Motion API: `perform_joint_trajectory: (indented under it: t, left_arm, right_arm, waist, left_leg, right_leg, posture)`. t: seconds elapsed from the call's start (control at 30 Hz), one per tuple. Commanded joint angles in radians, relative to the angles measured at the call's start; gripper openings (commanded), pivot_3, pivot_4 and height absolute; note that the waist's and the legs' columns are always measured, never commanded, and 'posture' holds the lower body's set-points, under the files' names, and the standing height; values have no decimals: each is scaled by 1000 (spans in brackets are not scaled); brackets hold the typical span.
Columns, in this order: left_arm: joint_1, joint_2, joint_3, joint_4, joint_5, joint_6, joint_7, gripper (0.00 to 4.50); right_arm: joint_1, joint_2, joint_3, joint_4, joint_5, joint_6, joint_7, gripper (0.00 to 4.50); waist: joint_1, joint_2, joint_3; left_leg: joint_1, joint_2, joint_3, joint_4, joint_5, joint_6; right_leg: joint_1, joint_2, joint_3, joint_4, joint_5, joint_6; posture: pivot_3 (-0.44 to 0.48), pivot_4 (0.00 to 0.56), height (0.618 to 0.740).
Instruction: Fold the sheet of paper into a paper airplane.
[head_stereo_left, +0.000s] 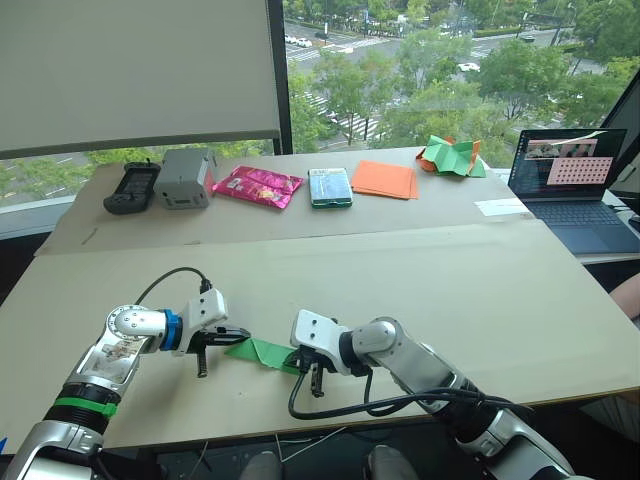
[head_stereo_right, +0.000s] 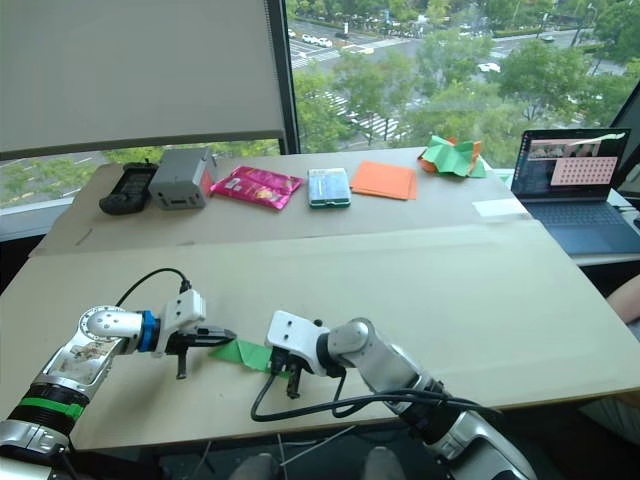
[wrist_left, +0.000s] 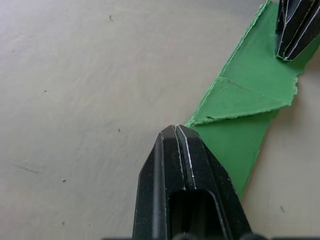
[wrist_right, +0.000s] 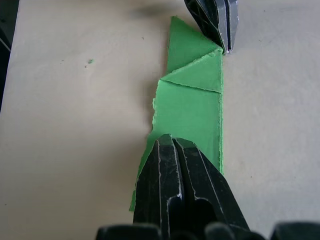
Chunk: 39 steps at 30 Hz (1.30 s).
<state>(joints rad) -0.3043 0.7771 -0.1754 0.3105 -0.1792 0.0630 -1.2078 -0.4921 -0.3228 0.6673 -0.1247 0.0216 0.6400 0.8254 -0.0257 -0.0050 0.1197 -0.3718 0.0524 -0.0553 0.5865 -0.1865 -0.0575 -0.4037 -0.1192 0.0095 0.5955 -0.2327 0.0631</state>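
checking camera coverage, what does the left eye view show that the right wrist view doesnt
Left eye view: the far table edge with a laptop, flat orange sheets, a pink packet and the window. Right wrist view: the folded triangular flaps and rough edges of the sheet of paper up close. Both: the left gripper and right gripper, each shut at one end of the paper.

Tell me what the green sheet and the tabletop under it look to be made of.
Sheet: thin matte paper, judging by sharp creases and fuzzy edges. Tabletop: probably matte beige cardboard or board; it is flat, dull, speckled, and a seam runs between two panels.
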Motion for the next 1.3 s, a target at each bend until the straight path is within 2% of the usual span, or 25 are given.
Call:
perform_joint_trajectory:
  t: [0.03,0.23,0.33,0.4,0.47,0.53,0.73,0.77,0.87,0.93,1.0,1.1,1.3]
  left_arm:
    - [46,29,-19,71,77,27,26,0]
    - [60,46,69,-27,16,96,57,0]
    - [101,66,152,-155,-50,177,82,0]
    - [140,71,212,-276,-121,264,97,0]
    - [187,63,266,-406,-210,365,114,0]
    - [238,51,316,-513,-287,454,141,0]
    - [398,45,413,-687,-388,565,199,1786]
    - [415,47,429,-694,-395,568,201,2166]
    - [445,53,443,-696,-393,554,199,3176]
    - [456,52,440,-697,-390,538,188,3844]
    - [464,53,433,-697,-390,529,176,4452]
    - [461,45,432,-691,-396,529,177,4452]
    - [473,33,445,-711,-432,549,179,4452]
  right_arm:
    - [12,-14,15,82,-48,39,-24,76]
    - [1,6,-67,-1,-4,32,-40,76]
    - [0,4,-145,-100,36,58,-43,76]
    - [1,-14,-187,-178,66,78,-31,76]
    - [6,-18,-241,-255,110,110,-32,76]
    - [15,-31,-276,-317,135,142,-37,665]
    - [111,-76,-343,-509,229,207,-46,2623]
    - [133,-79,-364,-528,264,222,-38,2986]
    - [188,-80,-443,-554,397,270,-1,4019]
    - [204,-90,-467,-551,464,302,18,4500]
    - [217,-127,-439,-549,497,310,52,4500]
    - [212,-118,-404,-515,545,325,62,4500]
    - [151,-23,-332,-355,569,322,44,4500]
  waist:
    - [0,0,0]
    - [-3,-2,2]
    - [-4,-7,8]
    - [-3,-9,9]
    - [1,-11,10]
    - [8,-14,11]
    - [13,-17,13]
    - [13,-18,14]
    - [13,-19,17]
    - [13,-17,19]
    - [12,-13,22]
    - [12,-11,24]
    - [11,-12,23]
  left_leg:
    - [0,0,0,0,0,0]
    - [0,0,0,-2,0,0]
    - [-2,0,0,-6,0,0]
    - [-12,0,0,-6,0,0]
    - [-18,0,0,-5,7,10]
    - [-17,1,0,-6,6,10]
    - [-13,3,0,-12,5,8]
    - [-13,3,0,-12,2,3]
    - [-13,3,0,-12,1,1]
    - [-13,3,0,-12,0,0]
    - [-15,3,-1,-11,0,-1]
    - [-18,3,-1,-9,0,-1]
    - [-18,3,0,-5,0,0]
  right_leg:
    - [0,0,0,0,0,0]
    - [-1,0,0,0,0,0]
    - [-6,0,0,0,0,0]
    - [-15,1,0,1,1,0]
    - [-17,5,4,0,5,-1]
    - [-17,6,5,0,11,-4]
    - [-16,7,4,-2,9,-6]
    - [-17,7,4,-3,9,-6]
    - [-17,6,3,-4,9,-7]
    - [-18,6,2,-8,8,-7]
    - [-18,5,0,-17,8,-8]
    - [-20,2,-4,-25,8,-8]
    - [-19,3,-2,-22,9,-7]
  posture:
    - [0,150,706]
    - [0,150,706]
    - [0,150,706]
    - [0,150,706]
    - [0,150,706]
    - [0,150,706]
    - [0,150,706]
    - [0,150,706]
    - [0,150,706]
    - [0,150,706]
    - [0,150,706]
    - [0,150,706]
    - [0,150,706]
